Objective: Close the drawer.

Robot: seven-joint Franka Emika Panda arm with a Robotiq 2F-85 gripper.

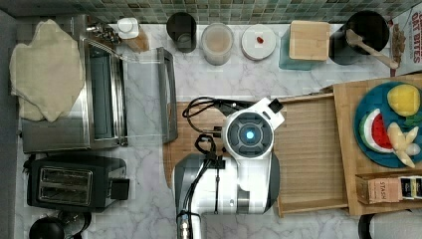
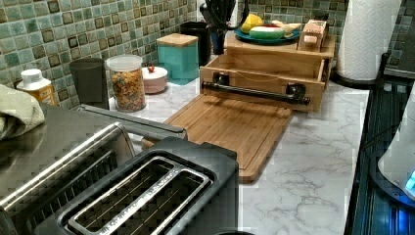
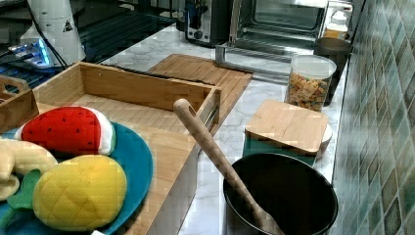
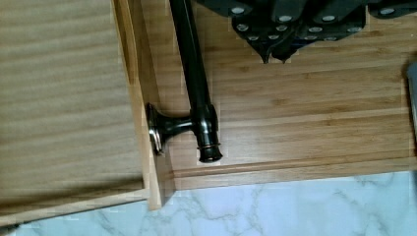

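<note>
Currently the wide shallow light-bamboo drawer (image 1: 308,149) stands pulled well out of its wooden cabinet, interior bare in the top view; the cabinet sits at the top view's right and carries a teal plate (image 1: 366,107) of toy fruit. Black bar handle (image 4: 194,78) on the drawer front is mounted on a short post with a round base plate, bar end projecting just past the post. Front of drawer overhangs the flat darker bamboo cutting board (image 2: 230,129), which lies on the white marble countertop (image 2: 313,161). Wrist view: black gripper (image 4: 275,51) hangs over the cutting board just beside the handle, on the side away from the drawer; fingertips appear pressed together, holding nothing, not touching the bar. White arm body (image 1: 249,149) covers the drawer's front edge in the top view. Left view: 1 black 2-slot toaster (image 2: 161,196) in foreground, well apart from drawer.
</note>
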